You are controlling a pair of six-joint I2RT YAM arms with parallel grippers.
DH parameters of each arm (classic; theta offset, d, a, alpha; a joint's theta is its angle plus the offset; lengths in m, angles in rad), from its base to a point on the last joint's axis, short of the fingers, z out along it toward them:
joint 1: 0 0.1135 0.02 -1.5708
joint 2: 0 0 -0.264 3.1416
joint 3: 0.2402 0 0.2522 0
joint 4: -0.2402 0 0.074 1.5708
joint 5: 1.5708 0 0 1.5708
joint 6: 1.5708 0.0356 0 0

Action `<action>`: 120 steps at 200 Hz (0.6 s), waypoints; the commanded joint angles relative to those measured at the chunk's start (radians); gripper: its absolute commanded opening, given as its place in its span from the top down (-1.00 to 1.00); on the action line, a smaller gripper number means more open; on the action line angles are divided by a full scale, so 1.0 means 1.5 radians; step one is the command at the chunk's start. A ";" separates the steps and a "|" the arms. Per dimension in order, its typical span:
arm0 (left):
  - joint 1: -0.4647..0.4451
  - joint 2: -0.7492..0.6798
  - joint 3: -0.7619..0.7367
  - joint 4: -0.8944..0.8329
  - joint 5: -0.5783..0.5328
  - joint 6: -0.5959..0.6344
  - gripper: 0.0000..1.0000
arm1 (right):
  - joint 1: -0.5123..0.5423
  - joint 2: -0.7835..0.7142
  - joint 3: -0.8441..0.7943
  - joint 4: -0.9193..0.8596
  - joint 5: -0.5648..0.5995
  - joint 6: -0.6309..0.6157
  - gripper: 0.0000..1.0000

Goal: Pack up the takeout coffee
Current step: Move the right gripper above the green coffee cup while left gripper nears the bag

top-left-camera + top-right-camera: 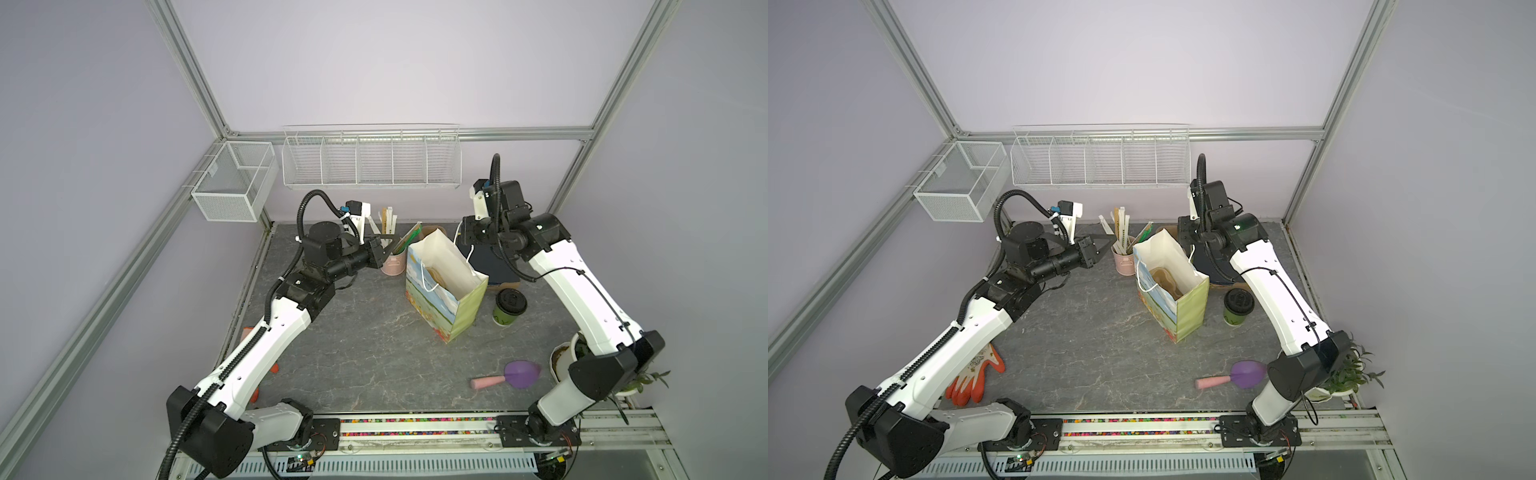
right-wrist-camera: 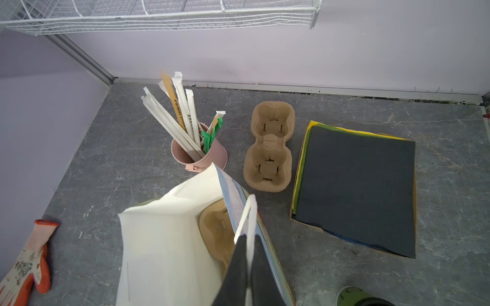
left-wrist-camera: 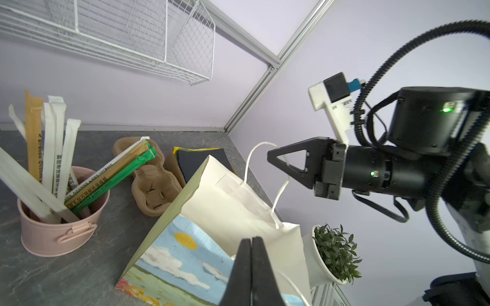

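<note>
Takeout coffee point(image 1: 510, 306): stands upright on the grey table, black lid up, just right of the paper bag point(image 1: 467, 309); not yet packed.
Paper bag: open-mouthed in mid-table, with a pulp cup carrier point(image 2: 214, 230) lying inside.
My right gripper point(image 2: 248, 238): clamped on the bag's right-hand white handle point(image 2: 250, 212), at the far right of the mouth.
My left gripper point(image 3: 251, 241): pads pressed together at the bag's far left edge, beside the pink bucket point(image 1: 392, 266). A white cord runs just beside them, and I cannot tell whether they pinch it.
Key relation: the cup sits nearer than my right jaws and slightly right, beside that forearm. The bag stands between it and my left jaws.
Long axis: vertical, so a side-on grasp around the green wall looks apt.
Nearer arm: the right, by my judgement, though it would first have to let the handle go.
Risk: once released, the bag's mouth may sag shut.
</note>
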 commanded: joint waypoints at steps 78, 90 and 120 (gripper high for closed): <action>0.010 -0.051 -0.006 -0.059 -0.055 0.049 0.43 | -0.002 -0.068 0.043 -0.037 0.059 -0.021 -0.48; 0.010 -0.068 -0.011 -0.078 -0.090 0.057 0.25 | -0.002 -0.092 0.041 -0.036 0.075 -0.029 -0.74; 0.010 -0.109 -0.003 -0.154 -0.175 0.067 -0.24 | -0.008 -0.149 0.042 -0.097 0.152 -0.018 -0.76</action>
